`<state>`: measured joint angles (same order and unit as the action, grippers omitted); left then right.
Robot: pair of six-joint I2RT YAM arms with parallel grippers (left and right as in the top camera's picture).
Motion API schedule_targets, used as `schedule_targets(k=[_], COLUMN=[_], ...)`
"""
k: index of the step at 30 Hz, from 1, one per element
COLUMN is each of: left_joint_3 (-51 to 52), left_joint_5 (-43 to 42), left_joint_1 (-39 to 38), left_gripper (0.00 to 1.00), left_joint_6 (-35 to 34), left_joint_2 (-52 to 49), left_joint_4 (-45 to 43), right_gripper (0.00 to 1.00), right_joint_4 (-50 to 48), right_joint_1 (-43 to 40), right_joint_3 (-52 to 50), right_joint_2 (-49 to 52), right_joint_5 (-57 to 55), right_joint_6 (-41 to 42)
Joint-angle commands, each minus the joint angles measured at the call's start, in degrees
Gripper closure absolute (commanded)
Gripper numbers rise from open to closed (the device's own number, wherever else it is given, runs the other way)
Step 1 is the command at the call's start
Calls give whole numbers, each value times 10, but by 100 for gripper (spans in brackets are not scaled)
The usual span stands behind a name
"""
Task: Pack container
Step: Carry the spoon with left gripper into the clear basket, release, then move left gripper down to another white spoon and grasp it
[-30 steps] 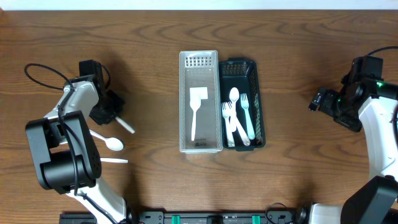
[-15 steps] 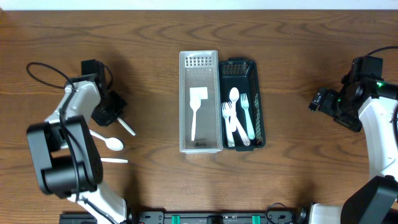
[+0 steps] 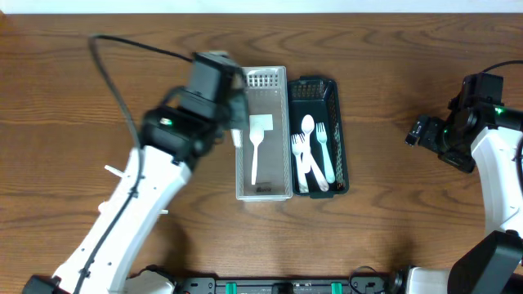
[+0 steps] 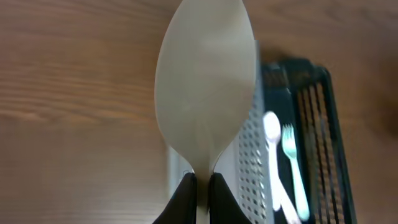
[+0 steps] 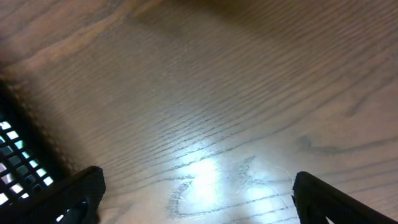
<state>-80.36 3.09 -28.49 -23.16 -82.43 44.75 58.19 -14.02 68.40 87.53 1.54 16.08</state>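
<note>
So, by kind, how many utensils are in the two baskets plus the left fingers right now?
Spoons: 3, one spoon in the white basket, one spoon in the dark basket, one held spoon between the left fingers.
Forks: 3, all in the dark basket.
Total: 6.

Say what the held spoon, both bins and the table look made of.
Spoon: probably white plastic; matte, thin, uniform colour.
White bin: translucent plastic, perforated end.
Dark bin: dark plastic lattice.
Table: wood or wood-look laminate; visible grain, slight sheen.
</note>
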Motion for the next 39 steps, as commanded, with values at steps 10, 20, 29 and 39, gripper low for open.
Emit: schedule_targets(k=[10,20,29,39], left_joint_3=[6,3,-2,16], left_joint_5=[10,10,61,70], left_joint_1=[-92,-86,-11,304], left_gripper=[94,46,41,8], left_joint_6=[0,19,-33,-296], left_joint_2=[-200,-197,-39,87], left_joint_4=[-7,-7,50,230], right_gripper=[1,1,1,1], right_joint_4=[-1,1,-2,9], right_joint_1=[-2,-2,-2,-2], right_joint_3=[-2,-2,-2,-2], right_joint_2=[-2,-2,-2,-2], right_joint_5=[17,17,17,17], right_joint_6=[-3,-3,-20,-31])
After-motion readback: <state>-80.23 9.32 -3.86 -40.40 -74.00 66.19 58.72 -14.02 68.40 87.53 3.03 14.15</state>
